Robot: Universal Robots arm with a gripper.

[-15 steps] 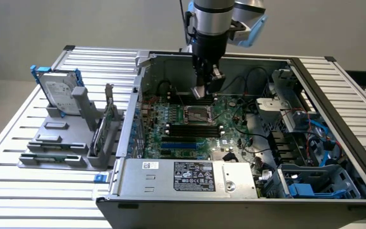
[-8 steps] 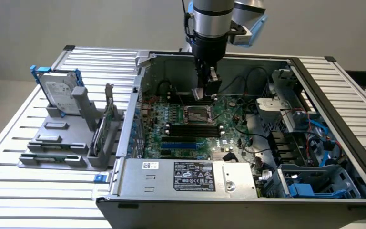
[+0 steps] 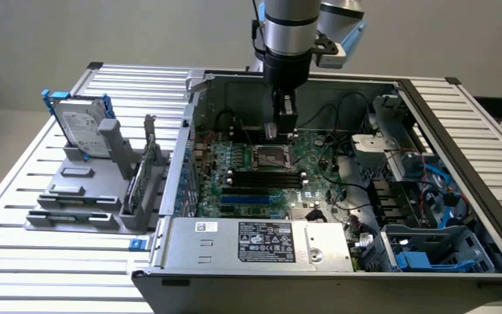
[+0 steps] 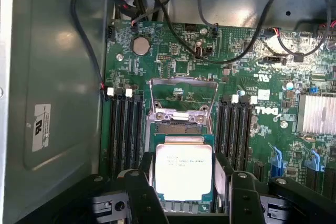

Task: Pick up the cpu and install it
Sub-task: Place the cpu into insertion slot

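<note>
Hanging straight down into the open computer case [image 3: 460, 118], the gripper [image 3: 279, 129] sits above the middle of the green motherboard [image 3: 321, 190], directly over the processor socket [image 3: 274, 157]. Its black fingers [image 4: 137, 190] pinch the cpu [image 4: 182, 169] by two opposite edges, standing fairly wide apart with a pale pad against each side of the chip. The cpu lies flat between them, its silver-grey top with faint printed lines facing the wrist camera. It is off the board and in that view covers the part of the socket nearest the fingers. The socket's metal load plate [image 4: 178, 115] stands swung open, its frame tilted up from the socket's uncovered part. Black memory slots [image 4: 123, 129] run along both sides of the socket. A round coin cell [image 4: 140, 45] sits on the board beyond the plate, and a finned silver heatsink [image 4: 315, 113] lies off to one side beside the white brand lettering. Black cables [image 4: 86, 35] loop around the board's far edge. At the exterior view's left, outside the case, a hard drive [image 3: 83, 124] with a blue bracket stands upright in a grey holder [image 3: 76, 196] on the slatted metal table [image 3: 24, 261]. The labelled power supply [image 3: 260, 242] fills the case's near edge.
</note>
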